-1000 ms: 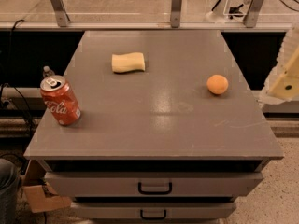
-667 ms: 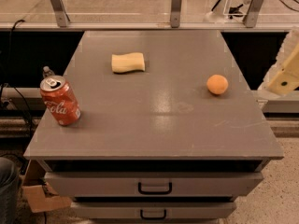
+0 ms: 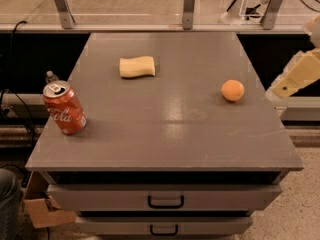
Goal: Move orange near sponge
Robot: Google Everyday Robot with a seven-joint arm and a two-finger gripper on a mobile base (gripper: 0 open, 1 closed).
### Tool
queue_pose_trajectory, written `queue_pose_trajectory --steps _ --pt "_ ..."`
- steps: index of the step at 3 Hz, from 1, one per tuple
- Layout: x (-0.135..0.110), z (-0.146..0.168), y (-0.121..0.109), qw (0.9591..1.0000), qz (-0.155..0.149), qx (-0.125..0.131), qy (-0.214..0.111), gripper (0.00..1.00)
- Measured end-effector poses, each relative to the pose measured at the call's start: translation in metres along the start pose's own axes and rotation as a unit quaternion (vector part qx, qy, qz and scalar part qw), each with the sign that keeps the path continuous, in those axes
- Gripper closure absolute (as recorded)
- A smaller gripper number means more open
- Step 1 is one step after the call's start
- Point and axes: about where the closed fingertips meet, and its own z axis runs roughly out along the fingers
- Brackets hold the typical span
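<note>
The orange (image 3: pixel 233 90) is a small round fruit resting on the right side of the grey table top (image 3: pixel 165 134). The sponge (image 3: pixel 137 66) is a pale yellow wavy block lying at the back middle-left of the table, well apart from the orange. My gripper (image 3: pixel 294 77) shows only as a cream-coloured part at the right edge of the view, beyond the table's right side and a little right of the orange. It touches nothing and holds nothing that shows.
A red soda can (image 3: pixel 64 108) stands upright near the table's left edge. Two drawers with dark handles (image 3: pixel 165 201) sit under the top. A rail with metal posts (image 3: pixel 189 6) runs behind the table. A cardboard box (image 3: pixel 42 211) lies on the floor at lower left.
The cream arm part at the right edge has moved down and further into view. The orange, sponge and can have not moved.
</note>
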Motion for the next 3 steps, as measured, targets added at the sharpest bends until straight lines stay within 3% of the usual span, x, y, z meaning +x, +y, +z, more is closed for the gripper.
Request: queue_pose_trajectory --steps 1,2,3 --pt "0.007 0.05 -0.007 0.9983 0.043 -0.036 -0.018 0.0" --pt "0.003 0.09 0.0 0.9951 0.058 -0.076 -0.025 0.0" --pt "-0.005 0.121 0.011 0.9924 0.055 -0.108 -0.024 0.0"
